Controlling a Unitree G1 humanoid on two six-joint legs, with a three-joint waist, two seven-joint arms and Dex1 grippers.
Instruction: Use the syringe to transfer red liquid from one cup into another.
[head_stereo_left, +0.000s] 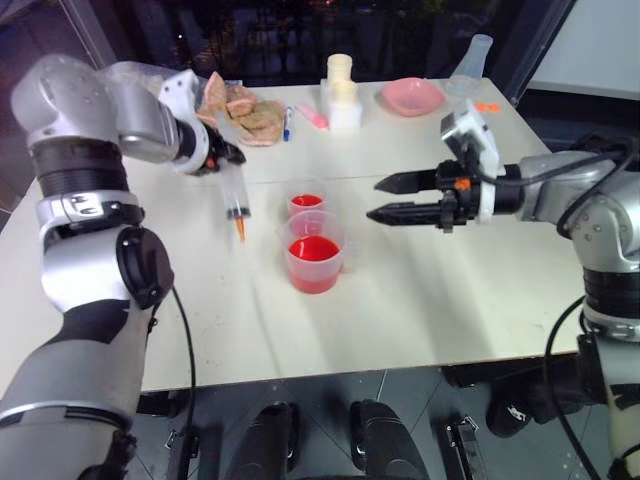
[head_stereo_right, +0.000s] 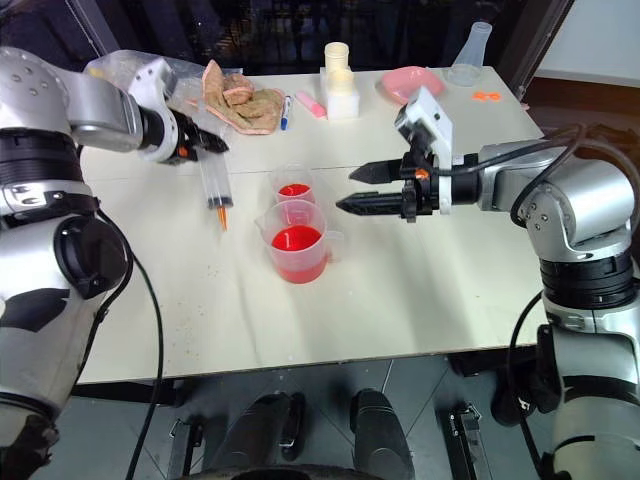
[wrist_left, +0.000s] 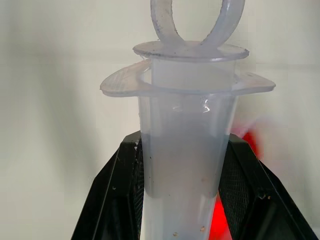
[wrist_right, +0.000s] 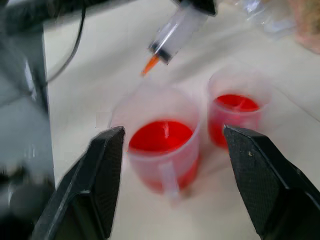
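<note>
Syringe (head_stereo_left: 234, 205) barrel sits clamped between the two black fingers (wrist_left: 112, 200) of the left hand (head_stereo_left: 222, 153), hanging tilted above the white worktop (head_stereo_left: 420, 300) with its orange tip pointing down, just left of the two cups and clear of both. Nearest the robot stands the larger handled cup (head_stereo_left: 315, 262) holding red liquid (head_stereo_left: 314, 249); touching or just behind it is the smaller cup (head_stereo_left: 306, 204), also with some red in it. Off to the right, the right hand (head_stereo_left: 382, 199) hovers with fingers spread apart, grasping nothing, pointing toward the cups.
</note>
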